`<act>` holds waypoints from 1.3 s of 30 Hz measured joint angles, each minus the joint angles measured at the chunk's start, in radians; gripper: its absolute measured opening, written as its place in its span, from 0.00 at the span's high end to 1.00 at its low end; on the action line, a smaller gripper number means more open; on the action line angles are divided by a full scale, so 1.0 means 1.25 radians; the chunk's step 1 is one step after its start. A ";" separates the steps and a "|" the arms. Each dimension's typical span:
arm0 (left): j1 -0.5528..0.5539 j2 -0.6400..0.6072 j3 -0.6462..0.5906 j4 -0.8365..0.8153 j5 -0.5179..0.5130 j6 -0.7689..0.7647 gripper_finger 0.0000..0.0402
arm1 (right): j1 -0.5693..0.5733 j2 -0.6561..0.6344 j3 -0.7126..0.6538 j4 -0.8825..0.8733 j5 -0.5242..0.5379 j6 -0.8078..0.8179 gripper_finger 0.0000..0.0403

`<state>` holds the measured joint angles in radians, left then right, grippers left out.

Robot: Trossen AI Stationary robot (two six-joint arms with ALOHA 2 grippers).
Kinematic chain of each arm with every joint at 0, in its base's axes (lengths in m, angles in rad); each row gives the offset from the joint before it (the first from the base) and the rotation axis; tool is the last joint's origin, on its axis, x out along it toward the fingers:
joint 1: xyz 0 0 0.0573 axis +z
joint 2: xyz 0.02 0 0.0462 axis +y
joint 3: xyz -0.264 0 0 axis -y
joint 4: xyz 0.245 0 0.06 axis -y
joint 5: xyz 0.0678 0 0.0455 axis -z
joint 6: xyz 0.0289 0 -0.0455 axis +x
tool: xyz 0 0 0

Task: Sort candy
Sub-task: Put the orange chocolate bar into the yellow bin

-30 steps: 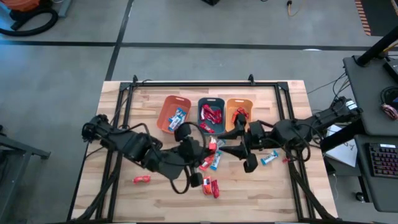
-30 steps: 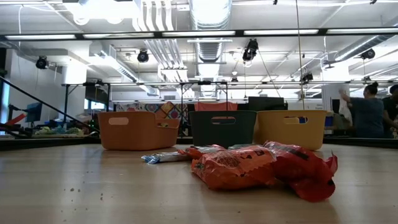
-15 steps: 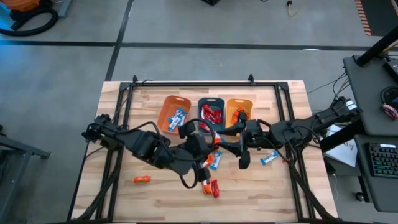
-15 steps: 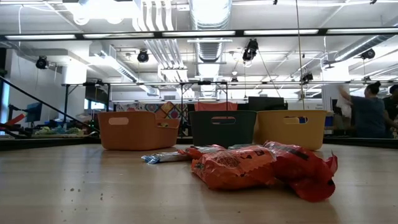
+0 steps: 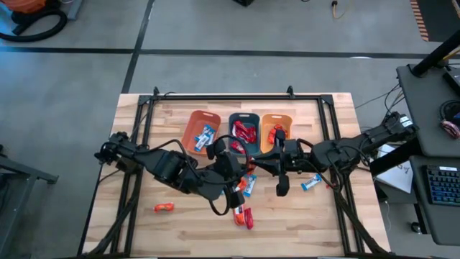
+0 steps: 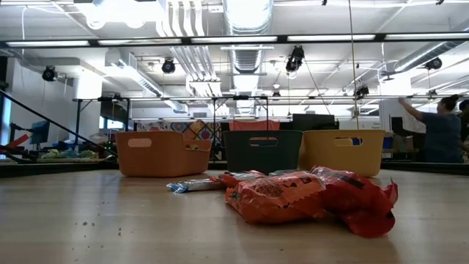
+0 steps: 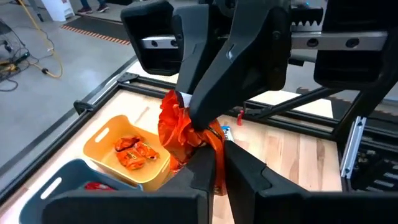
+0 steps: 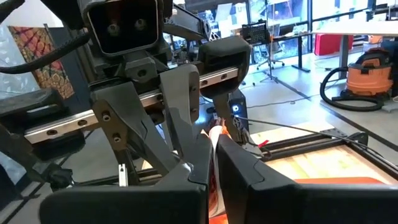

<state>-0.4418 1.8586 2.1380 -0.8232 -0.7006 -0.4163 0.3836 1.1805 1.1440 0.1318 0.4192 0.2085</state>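
Note:
Both grippers meet in mid-air just in front of the bins. My left gripper [image 5: 241, 167] is shut on an orange candy [image 7: 177, 127], whose crumpled wrapper sticks out past its fingers [image 7: 205, 171]. My right gripper [image 5: 257, 164] faces it and is shut on the same candy from the other side. In the right wrist view a sliver of orange wrapper shows between that gripper's fingers [image 8: 199, 165]. More candy lies on the table: a blue-and-white one [image 5: 249, 185], red ones [image 5: 244, 216], a blue one [image 5: 311, 183] and an orange one [image 5: 163, 207].
Three bins stand in a row at the back: orange [image 5: 192, 137] with a blue-and-white candy, dark teal [image 5: 233, 137] with red ones, yellow-orange [image 5: 265, 137] with orange ones. A black frame [image 5: 215, 96] runs round the table. A person [image 6: 442, 136] stands far behind.
My left gripper stayed up in the air, almost still, with the orange candy. My right gripper, open before, has shut on that same candy.

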 joint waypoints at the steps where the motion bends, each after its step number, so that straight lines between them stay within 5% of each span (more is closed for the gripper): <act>1: 0.001 0.000 0.000 -0.002 0.000 -0.011 0.96 | 0.000 -0.001 0.000 0.000 0.000 0.000 0.97; 10: 0.012 -0.005 0.084 -0.249 0.031 -0.183 0.84 | -0.060 -0.025 0.000 -0.101 0.035 0.035 0.97; 19: 0.013 -0.006 0.143 -0.572 0.036 -0.277 0.78 | -0.252 0.019 -0.001 -0.600 0.092 0.290 0.97; 24: 0.016 -0.009 0.108 -0.593 0.092 -0.243 0.80 | -0.364 0.082 -0.007 -0.820 0.086 0.405 0.97; 39: 0.025 -0.070 -0.212 -0.590 0.279 -0.215 0.80 | -0.449 0.240 -0.017 -0.748 -0.115 0.425 0.97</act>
<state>-0.4103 1.7711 1.8732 -1.5605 -0.3516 -0.6846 -0.1772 1.4800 1.1223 -0.8028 0.2754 0.7397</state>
